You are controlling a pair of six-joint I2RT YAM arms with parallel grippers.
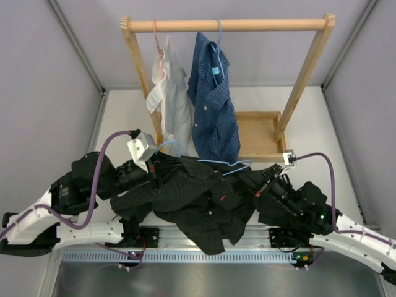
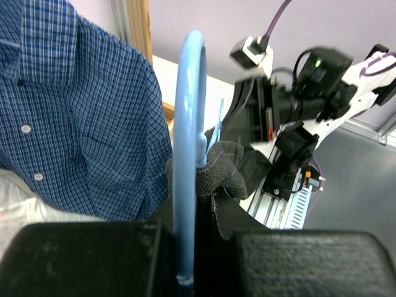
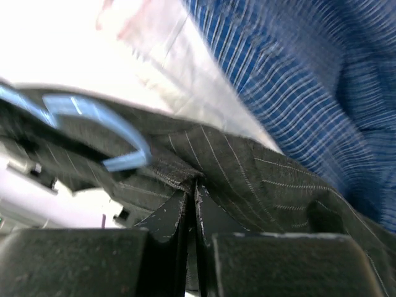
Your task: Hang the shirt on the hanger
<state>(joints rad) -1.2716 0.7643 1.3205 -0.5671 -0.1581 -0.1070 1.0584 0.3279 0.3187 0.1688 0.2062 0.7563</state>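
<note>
The black striped shirt [image 1: 192, 198] hangs bunched between my two arms over the near edge of the table. The light-blue wire hanger [image 1: 218, 164] runs along its top edge, partly under the cloth. My left gripper [image 1: 154, 172] is shut on the hanger; in the left wrist view the hanger's hook [image 2: 189, 124] rises from between the jaws of that gripper [image 2: 204, 232], with a fold of shirt [image 2: 224, 167] beside it. My right gripper [image 1: 252, 180] is shut on the shirt: in the right wrist view the gripper [image 3: 193, 201] pinches a fold of the shirt [image 3: 260, 176], with the hanger's bent end [image 3: 93, 114] to the left.
Behind the shirt stands a wooden rack [image 1: 229, 25] with a white shirt [image 1: 172, 102] on a pink hanger [image 1: 157, 38] and a blue checked shirt [image 1: 213, 108], both hanging close. The rack's wooden base tray [image 1: 258, 133] is at the right. A metal rail [image 1: 185, 255] runs along the near edge.
</note>
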